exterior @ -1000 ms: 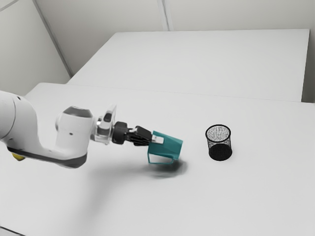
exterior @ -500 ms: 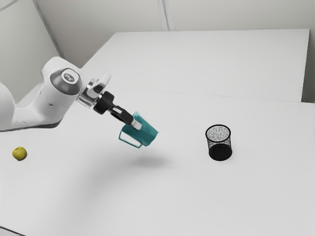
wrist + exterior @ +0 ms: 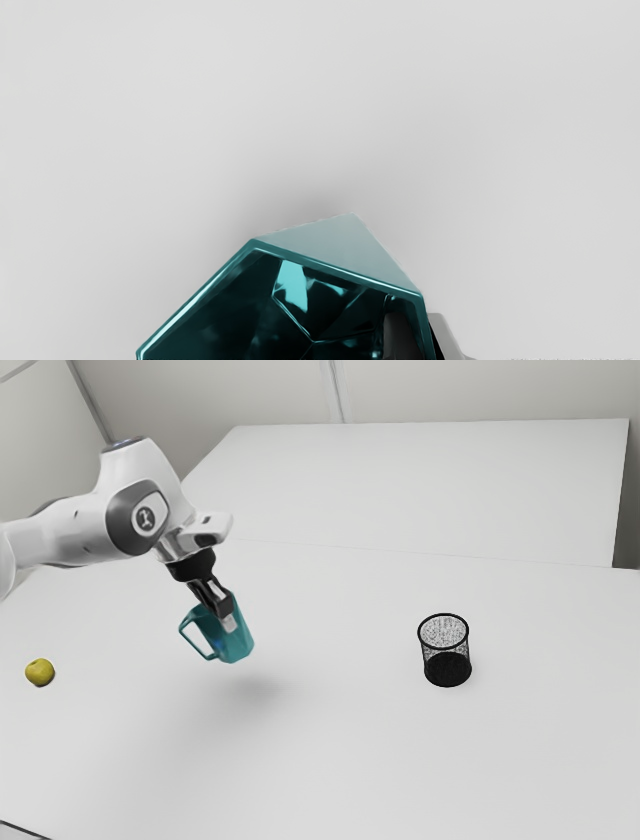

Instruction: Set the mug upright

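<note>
Mug (image 3: 237,646) hangs above the worktop (image 3: 350,760), mouth upward but tilted, its wall grasped between the fingers (image 3: 229,623), one inside, one outside. Righting it in the air seems the step in hand; next it needs levelling, then lowering until the base sits flat before release. Mesh cup (image 3: 447,669) and yellow fruit (image 3: 40,672) stand well apart on either side.

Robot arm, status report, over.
Black two-finger gripper shut on teal faceted mug. Mug tilted, held above white table. Black mesh cup, exterior view's right, looks out of the way.
</note>
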Robot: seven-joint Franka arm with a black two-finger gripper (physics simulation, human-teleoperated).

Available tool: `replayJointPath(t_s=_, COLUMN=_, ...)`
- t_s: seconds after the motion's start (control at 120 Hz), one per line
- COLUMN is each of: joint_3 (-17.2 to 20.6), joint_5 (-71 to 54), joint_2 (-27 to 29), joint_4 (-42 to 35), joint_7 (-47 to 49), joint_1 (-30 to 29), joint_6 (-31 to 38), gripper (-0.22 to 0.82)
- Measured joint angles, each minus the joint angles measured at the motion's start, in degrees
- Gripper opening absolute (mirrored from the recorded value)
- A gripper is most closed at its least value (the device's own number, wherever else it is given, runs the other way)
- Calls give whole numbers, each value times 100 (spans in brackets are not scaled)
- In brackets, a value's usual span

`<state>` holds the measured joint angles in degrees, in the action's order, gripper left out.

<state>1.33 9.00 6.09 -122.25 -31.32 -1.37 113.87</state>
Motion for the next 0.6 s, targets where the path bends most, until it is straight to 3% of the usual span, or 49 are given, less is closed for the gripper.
replayJointPath(t_s=0.6, joint_3=43, joint_5=-859, joint_2=17, joint_4=-1039, joint_7=1693, joint_1=24, joint_6=1598, gripper=-17)
